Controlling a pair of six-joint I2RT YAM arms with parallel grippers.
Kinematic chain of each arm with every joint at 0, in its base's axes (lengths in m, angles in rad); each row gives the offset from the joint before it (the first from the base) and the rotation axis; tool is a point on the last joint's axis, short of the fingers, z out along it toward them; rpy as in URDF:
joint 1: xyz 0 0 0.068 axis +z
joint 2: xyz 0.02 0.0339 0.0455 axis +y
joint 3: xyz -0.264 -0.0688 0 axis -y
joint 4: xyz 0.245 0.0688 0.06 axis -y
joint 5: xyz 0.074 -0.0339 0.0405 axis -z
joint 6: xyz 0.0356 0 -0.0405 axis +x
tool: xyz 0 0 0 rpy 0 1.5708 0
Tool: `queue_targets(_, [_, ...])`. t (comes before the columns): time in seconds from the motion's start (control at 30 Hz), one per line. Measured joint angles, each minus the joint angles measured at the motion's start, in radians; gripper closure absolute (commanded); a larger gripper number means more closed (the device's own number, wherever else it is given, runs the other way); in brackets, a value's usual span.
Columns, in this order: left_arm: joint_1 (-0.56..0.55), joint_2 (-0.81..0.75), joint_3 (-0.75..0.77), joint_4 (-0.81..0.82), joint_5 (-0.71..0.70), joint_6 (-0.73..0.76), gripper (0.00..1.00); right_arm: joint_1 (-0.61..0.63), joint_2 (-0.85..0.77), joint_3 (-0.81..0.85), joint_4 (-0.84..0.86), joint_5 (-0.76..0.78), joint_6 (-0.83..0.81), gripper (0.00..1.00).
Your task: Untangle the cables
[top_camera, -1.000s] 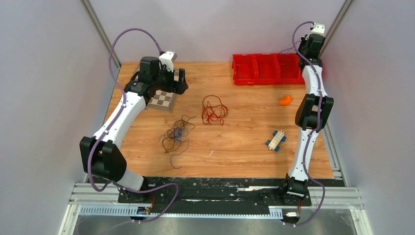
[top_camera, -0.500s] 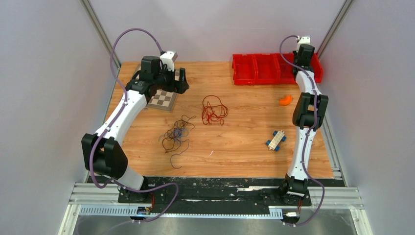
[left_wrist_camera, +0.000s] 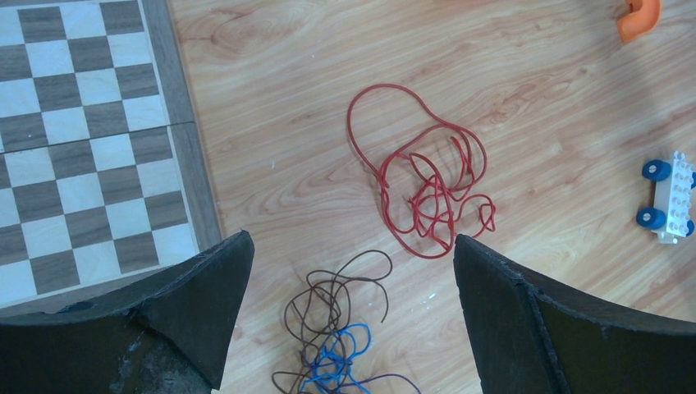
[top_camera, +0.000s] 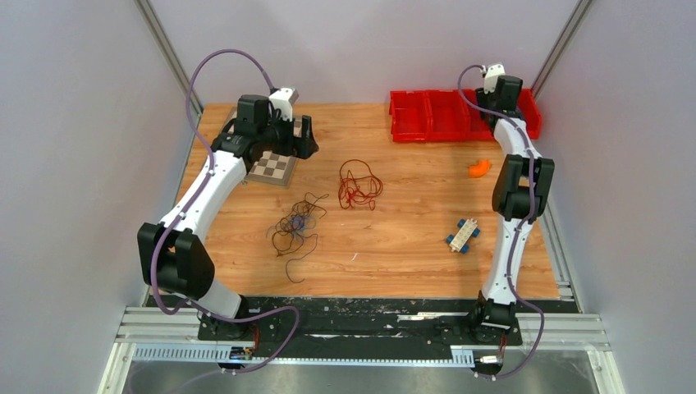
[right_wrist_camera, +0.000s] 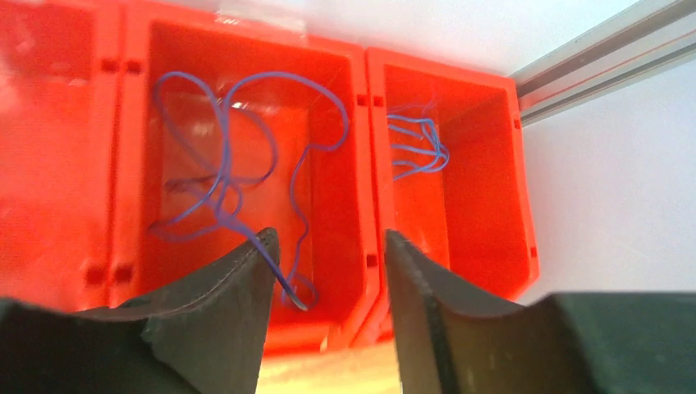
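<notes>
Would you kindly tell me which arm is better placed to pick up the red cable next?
Left. The left gripper hovers open by the chessboard with the red cable just ahead; the right gripper is far off over the red bins, above a blue cable.

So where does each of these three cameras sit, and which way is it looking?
Top external: fixed above and behind, looking down on the wooden table; left arm and right arm show whole.
Left wrist: on the left arm, looking down at the red cable, brown-and-blue tangle and chessboard; the open left gripper frames the bottom.
Right wrist: on the right arm, looking into the red bins holding blue cables; the parted right gripper shows below.
Shared: top and left wrist both show the red cable and chessboard.
</notes>
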Motion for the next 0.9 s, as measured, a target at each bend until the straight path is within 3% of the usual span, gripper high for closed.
queue_targets(0.23, [0.001, 0.0, 0.0, -0.035, 0.024, 0.003, 0.0, -0.013, -0.187, -0.085, -0.188, -0.097, -0.012, 0.13])
queue_targets(0.4, [0.003, -0.008, 0.0, -0.062, 0.071, 0.004, 0.0, -0.05, -0.211, 0.05, -0.492, -0.287, -0.037, 0.02])
queue_targets(0.53, [0.023, -0.025, -0.018, -0.068, 0.125, -0.006, 0.0, -0.044, -0.274, 0.016, -0.673, -0.491, 0.003, 0.0])
queue_targets(0.67, [0.058, -0.042, -0.047, -0.071, 0.172, -0.033, 0.0, 0.067, -0.358, -0.134, -0.753, -0.589, 0.08, 0.0])
queue_targets(0.9, [0.084, -0.056, -0.093, -0.077, 0.211, -0.062, 0.0, 0.446, -0.339, -0.2, -0.737, -0.622, 0.208, 0.0])
